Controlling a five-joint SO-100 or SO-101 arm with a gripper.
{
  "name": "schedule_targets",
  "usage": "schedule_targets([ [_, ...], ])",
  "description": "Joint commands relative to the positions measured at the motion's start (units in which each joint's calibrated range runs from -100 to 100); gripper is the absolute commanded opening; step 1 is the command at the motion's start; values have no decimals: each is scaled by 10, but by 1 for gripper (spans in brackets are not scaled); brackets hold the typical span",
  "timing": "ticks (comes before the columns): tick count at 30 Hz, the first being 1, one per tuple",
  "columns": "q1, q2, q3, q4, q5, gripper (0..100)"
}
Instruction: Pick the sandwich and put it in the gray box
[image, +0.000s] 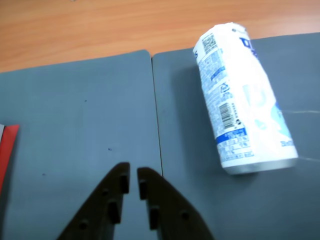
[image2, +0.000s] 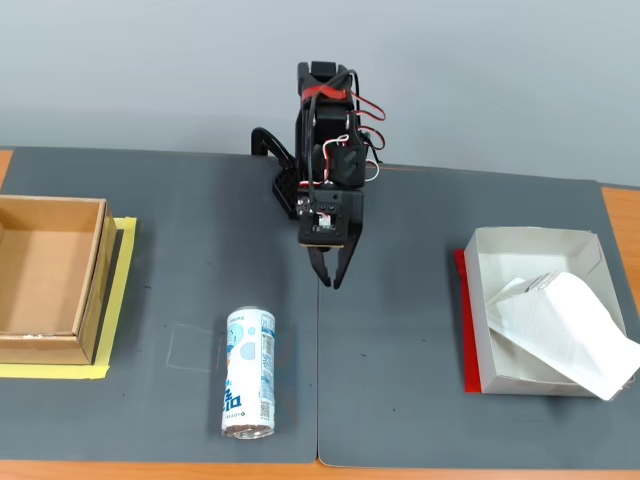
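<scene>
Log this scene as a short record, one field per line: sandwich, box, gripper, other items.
sandwich: white wedge package, lying in the gray box, one corner over its right wall
gray box: right side of the fixed view, red strip on its left
gripper: empty, jaws nearly closed, above the mat seam
drink can: on its side, on the mat
brown box: left, empty

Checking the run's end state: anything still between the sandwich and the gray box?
Nothing visible. In the fixed view the sandwich already lies in the gray box, one end overhanging its wall. The gripper hangs mid-table with its jaws nearly together and holds nothing; the drink can lies close by.
</scene>
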Motion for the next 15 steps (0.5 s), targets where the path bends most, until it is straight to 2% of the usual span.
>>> schedule_targets([
  [1, 6, -38, 20, 21, -1, 2],
  [15, 6, -116, 123, 72, 1, 2],
])
